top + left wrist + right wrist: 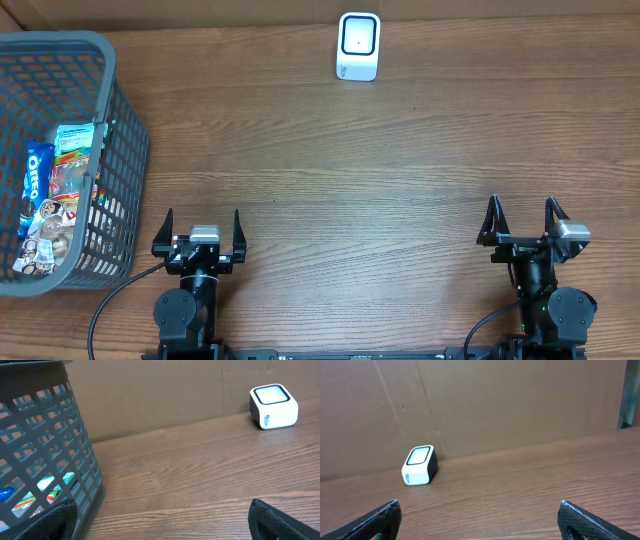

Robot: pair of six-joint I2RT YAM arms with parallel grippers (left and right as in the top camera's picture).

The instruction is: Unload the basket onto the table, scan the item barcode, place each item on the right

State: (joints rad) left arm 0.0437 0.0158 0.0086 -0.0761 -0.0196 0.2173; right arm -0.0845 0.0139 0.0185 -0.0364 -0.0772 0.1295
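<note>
A white barcode scanner (358, 46) with a dark-rimmed window stands at the table's far edge; it also shows in the left wrist view (273, 406) and the right wrist view (419, 465). Snack packets, among them a blue Oreo pack (36, 180), lie in the grey basket (128, 160) at the left. My left gripper (203, 232) rests open near the front edge, just right of the basket, with nothing between its fingers. My right gripper (522, 222) is open and empty at the front right.
The basket wall (55, 445) fills the left of the left wrist view, close to my left finger. A brown cardboard wall (495, 405) runs behind the table.
</note>
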